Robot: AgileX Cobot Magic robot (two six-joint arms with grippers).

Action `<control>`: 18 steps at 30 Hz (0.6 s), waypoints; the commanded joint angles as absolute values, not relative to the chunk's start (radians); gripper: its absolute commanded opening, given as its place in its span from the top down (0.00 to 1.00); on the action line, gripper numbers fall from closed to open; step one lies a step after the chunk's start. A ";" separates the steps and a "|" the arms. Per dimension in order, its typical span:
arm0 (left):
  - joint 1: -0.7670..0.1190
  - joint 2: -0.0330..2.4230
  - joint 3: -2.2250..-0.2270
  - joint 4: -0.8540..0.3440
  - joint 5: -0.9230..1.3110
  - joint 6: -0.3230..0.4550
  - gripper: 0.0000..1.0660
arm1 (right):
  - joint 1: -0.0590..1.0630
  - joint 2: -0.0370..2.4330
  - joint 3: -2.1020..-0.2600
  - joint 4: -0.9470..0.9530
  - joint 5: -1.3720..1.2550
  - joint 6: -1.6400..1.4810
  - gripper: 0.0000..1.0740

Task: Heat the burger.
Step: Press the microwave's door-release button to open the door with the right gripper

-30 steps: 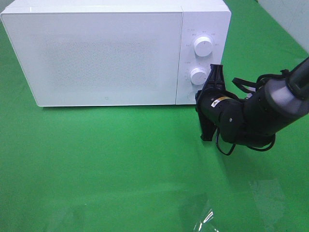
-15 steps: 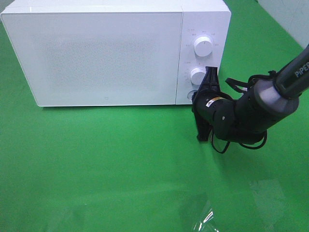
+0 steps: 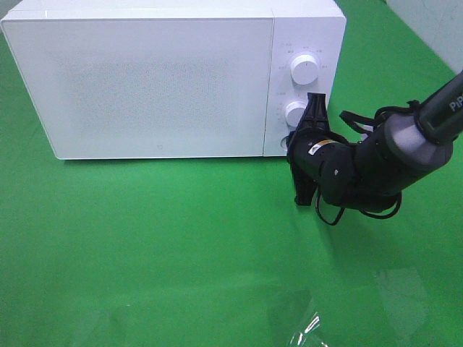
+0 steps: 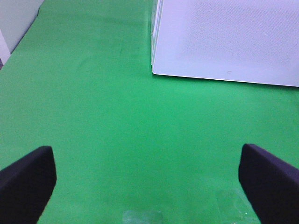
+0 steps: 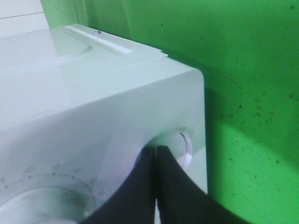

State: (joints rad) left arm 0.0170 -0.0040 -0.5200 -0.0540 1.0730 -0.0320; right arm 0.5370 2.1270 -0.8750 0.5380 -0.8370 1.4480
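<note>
The burger is not in view. The white microwave (image 3: 145, 79) stands at the back with its door closed; it also shows in the left wrist view (image 4: 224, 42) and the right wrist view (image 5: 93, 93). My right gripper (image 3: 292, 139) is shut, and its joined fingertips (image 5: 161, 161) touch the round button (image 5: 186, 148) at the bottom of the control panel, below the two knobs (image 3: 304, 70) (image 3: 296, 113). My left gripper (image 4: 145, 154) is open and empty over the green cloth in front of the microwave's left corner. It does not show in the exterior view.
Green cloth (image 3: 159, 246) covers the table. A clear, shiny plastic piece (image 3: 307, 329) lies near the front edge. A pale wall (image 3: 434, 22) stands at the back right.
My right gripper has stayed at the microwave's control panel and now covers the lower button. The microwave door stays closed.
</note>
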 commanded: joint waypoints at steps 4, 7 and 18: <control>0.019 -0.010 -0.517 -0.059 1.066 -0.033 0.07 | 0.527 2.116 -0.893 0.529 -1.057 1.433 1.00; 0.019 -0.010 -0.517 -0.059 1.066 -0.033 0.07 | 0.527 2.129 -0.893 0.528 -1.089 1.433 1.00; 0.019 -0.010 -0.517 -0.059 1.066 -0.033 0.07 | 0.527 2.155 -0.909 0.524 -1.201 1.421 1.00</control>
State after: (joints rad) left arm 0.0170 -0.0040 -0.5200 -0.0540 1.0730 -0.0320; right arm 0.5500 2.1770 -0.8640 0.5220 -0.9830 1.4410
